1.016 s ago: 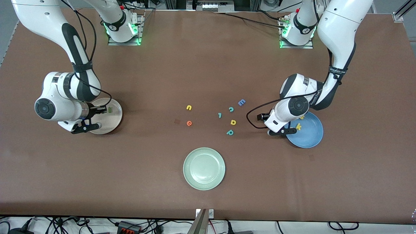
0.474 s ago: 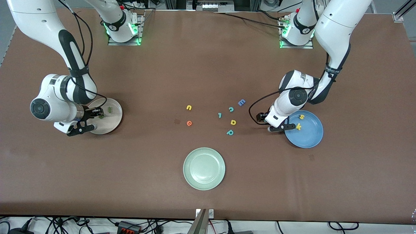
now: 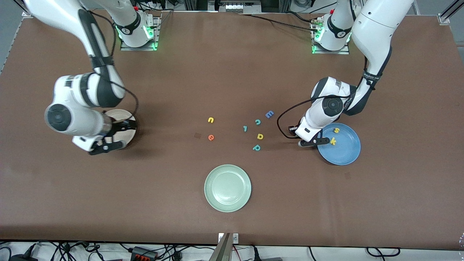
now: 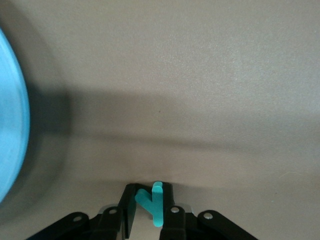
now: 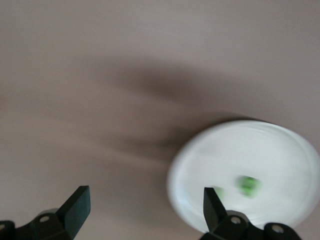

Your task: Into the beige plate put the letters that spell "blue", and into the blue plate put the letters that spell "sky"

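Two white Franka arms with black trim, seen from your high camera.

You have glossy white shells on both arms, the right arm [image 3: 78, 105] and the left arm [image 3: 366, 43], each with black bands at the joints and a round black cap with a small centre dot on the wrist housing. A thin black cable loops loosely along each forearm and down to the wrist. A black strap with small white lettering circles the left arm. Both bases carry a black ring with a white mark and glow green at the edges. Your grippers end in black fingers, the left gripper [image 4: 150, 212] and the right gripper [image 5: 145, 207], with small round screws on their black brackets.
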Available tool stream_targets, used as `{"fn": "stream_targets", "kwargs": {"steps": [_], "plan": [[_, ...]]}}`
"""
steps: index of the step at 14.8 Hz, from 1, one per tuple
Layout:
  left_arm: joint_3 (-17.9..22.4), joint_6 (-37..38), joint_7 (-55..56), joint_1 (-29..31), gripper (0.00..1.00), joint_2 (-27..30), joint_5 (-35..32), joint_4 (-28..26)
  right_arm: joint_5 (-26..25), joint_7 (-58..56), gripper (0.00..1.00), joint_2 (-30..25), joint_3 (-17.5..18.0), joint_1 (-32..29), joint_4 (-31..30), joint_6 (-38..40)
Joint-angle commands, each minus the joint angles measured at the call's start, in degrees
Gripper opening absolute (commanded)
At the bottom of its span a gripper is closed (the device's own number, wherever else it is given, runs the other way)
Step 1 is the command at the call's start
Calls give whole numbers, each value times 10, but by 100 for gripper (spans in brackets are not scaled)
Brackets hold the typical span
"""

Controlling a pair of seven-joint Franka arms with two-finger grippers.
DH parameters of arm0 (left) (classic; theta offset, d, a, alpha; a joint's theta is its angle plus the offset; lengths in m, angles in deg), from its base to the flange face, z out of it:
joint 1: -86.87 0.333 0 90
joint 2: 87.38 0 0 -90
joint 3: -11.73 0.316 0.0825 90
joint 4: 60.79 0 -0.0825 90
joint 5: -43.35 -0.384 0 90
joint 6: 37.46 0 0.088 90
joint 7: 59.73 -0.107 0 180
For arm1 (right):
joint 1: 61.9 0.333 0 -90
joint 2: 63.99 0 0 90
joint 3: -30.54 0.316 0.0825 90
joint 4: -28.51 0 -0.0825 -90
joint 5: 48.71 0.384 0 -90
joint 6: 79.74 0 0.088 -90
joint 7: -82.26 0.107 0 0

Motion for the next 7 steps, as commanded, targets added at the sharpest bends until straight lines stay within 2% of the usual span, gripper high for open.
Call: {"fn": "stream_targets", "kwargs": {"steps": [1, 4, 5, 6, 7], "plan": [[2, -7, -2, -2, 11, 1, -5, -9, 43, 26, 100, 54, -5, 57, 44, -24], [3, 13, -25, 1, 11, 15, -5, -6, 43, 103, 100, 109, -5, 99, 100, -46], [5, 53, -42, 5, 11, 27, -5, 4, 42, 146, 99, 124, -5, 114, 116, -46], [7, 97, -65, 8, 11, 38, -5, 23, 40, 184, 93, 136, -6, 129, 129, -46], [7, 142, -82, 11, 11, 42, -5, 44, 40, 210, 93, 146, -5, 141, 140, -46]]}}
